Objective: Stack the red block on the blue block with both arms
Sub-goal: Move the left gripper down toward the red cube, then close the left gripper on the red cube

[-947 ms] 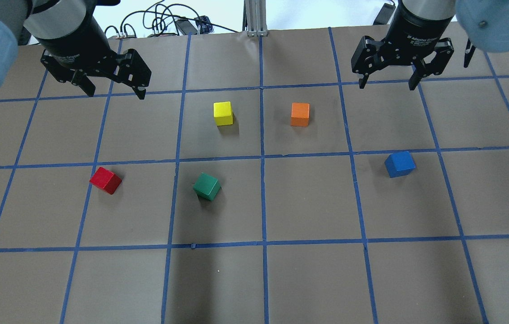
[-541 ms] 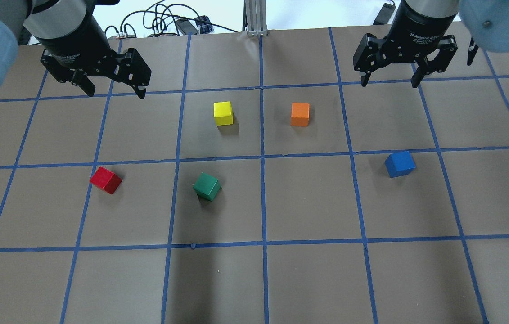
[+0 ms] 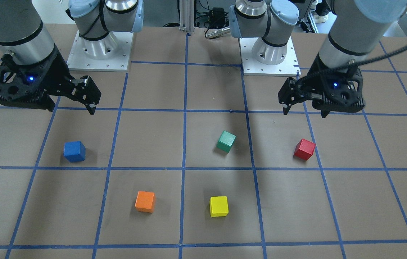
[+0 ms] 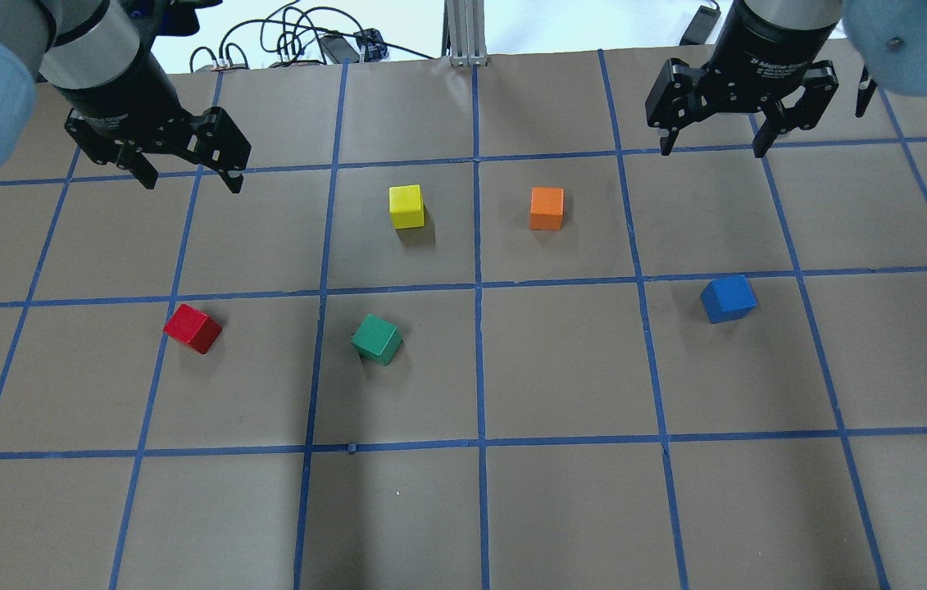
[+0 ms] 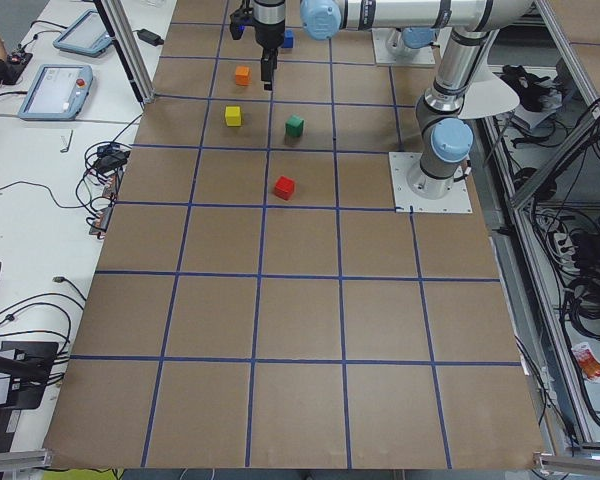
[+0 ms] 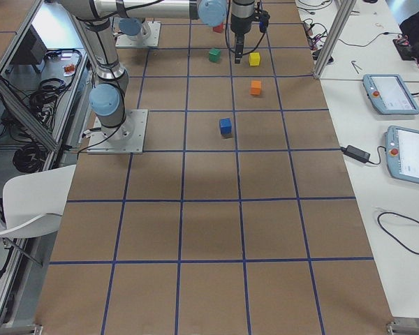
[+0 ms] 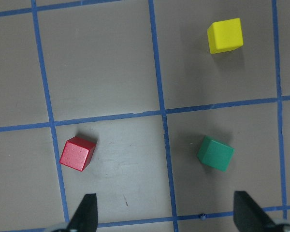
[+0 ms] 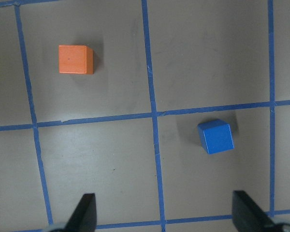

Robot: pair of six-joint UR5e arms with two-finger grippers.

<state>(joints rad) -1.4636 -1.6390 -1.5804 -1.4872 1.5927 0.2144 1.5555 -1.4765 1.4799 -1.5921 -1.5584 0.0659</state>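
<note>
The red block (image 4: pixel 193 328) lies on the brown table on the left side of the overhead view; it also shows in the front view (image 3: pixel 304 149) and in the left wrist view (image 7: pixel 77 153). The blue block (image 4: pixel 728 299) lies on the right side, and shows in the front view (image 3: pixel 74 151) and the right wrist view (image 8: pixel 215 137). My left gripper (image 4: pixel 193 182) hangs open and empty above the table, apart from the red block. My right gripper (image 4: pixel 711 151) hangs open and empty, apart from the blue block.
A yellow cube (image 4: pixel 406 206) and an orange cube (image 4: pixel 546 207) lie mid-table, and a green cube (image 4: pixel 377 339) lies between red and blue. Blue tape lines grid the table. The two arm bases (image 3: pixel 99 46) (image 3: pixel 268 50) stand at the robot's edge.
My left gripper has moved to the left in the overhead view. My right gripper has shifted slightly up that view. Both stay open. The cubes have not moved.
</note>
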